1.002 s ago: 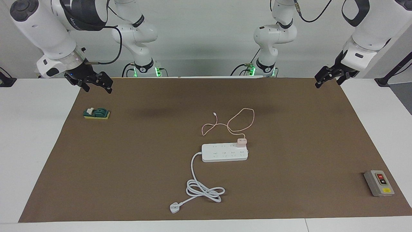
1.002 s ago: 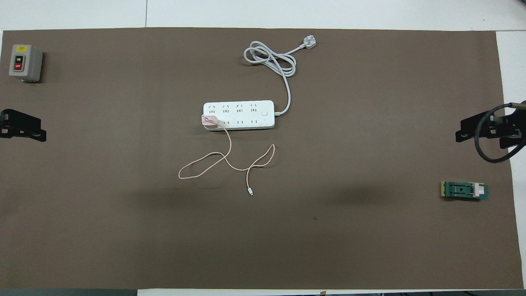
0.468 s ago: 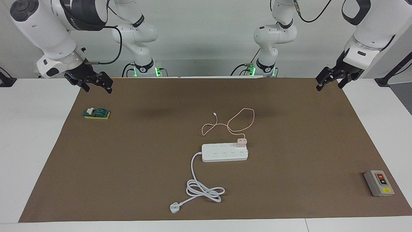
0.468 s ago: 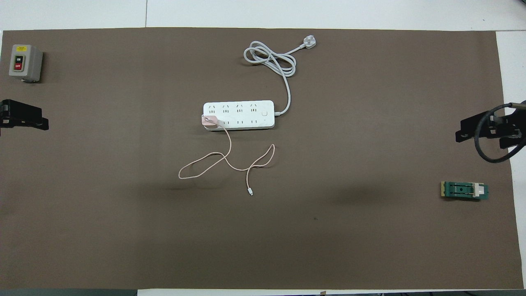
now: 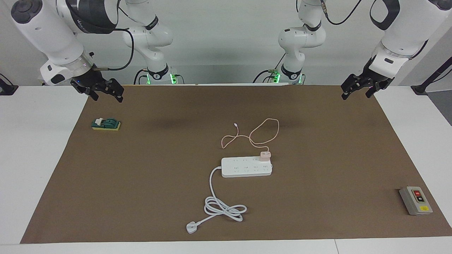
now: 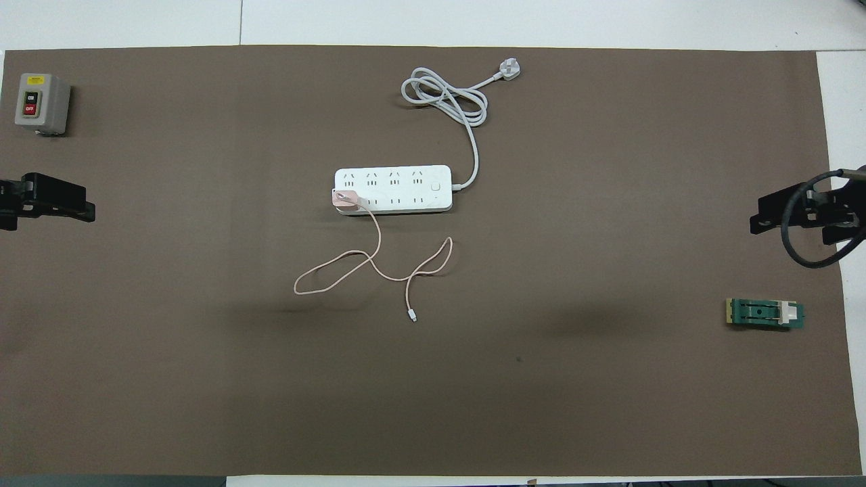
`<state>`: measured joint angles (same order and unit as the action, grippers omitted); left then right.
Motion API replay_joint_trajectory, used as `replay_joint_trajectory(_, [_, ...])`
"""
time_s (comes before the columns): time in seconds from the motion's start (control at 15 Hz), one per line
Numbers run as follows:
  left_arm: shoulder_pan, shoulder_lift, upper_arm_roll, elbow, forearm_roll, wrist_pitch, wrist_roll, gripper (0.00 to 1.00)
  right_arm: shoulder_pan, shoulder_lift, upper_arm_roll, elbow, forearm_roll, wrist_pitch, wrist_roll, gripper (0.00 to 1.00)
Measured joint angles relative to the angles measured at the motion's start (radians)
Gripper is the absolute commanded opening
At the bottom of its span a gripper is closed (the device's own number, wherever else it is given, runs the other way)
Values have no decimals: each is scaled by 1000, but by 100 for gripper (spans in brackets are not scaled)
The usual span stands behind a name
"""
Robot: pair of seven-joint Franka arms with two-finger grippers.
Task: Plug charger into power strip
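Observation:
The white power strip [image 5: 243, 167] [image 6: 399, 193] lies flat in the middle of the brown mat. The pale pink charger [image 5: 265, 155] [image 6: 344, 198] stands on the strip's end toward the left arm, over the outlet row nearer the robots. Its thin pink cable loops on the mat nearer the robots and ends in a tiny connector [image 5: 235, 124] [image 6: 412, 316]. My left gripper [image 5: 355, 95] [image 6: 40, 203] hangs open and empty over the mat's edge at its own end. Over the other end's edge, my right gripper [image 5: 107, 98] [image 6: 791, 226] waits open and empty.
The strip's thick white cord coils farther from the robots and ends in a white plug [image 5: 191, 227] [image 6: 509, 69]. A grey button box [image 5: 416, 200] [image 6: 40, 103] sits at the left arm's end. A green and yellow part [image 5: 106, 124] [image 6: 764, 314] lies under the right gripper's end.
The left gripper has shifted a little inward over the mat. The right arm, charger and power strip have not moved.

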<state>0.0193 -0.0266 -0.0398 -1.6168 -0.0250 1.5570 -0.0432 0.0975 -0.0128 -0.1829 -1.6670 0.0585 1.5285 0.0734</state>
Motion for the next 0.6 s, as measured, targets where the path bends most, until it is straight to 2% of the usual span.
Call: replay_joint_trajectory(0.6, [0, -7, 6, -8, 0, -3, 0, 100, 0, 0, 0, 0, 0, 0, 0, 100])
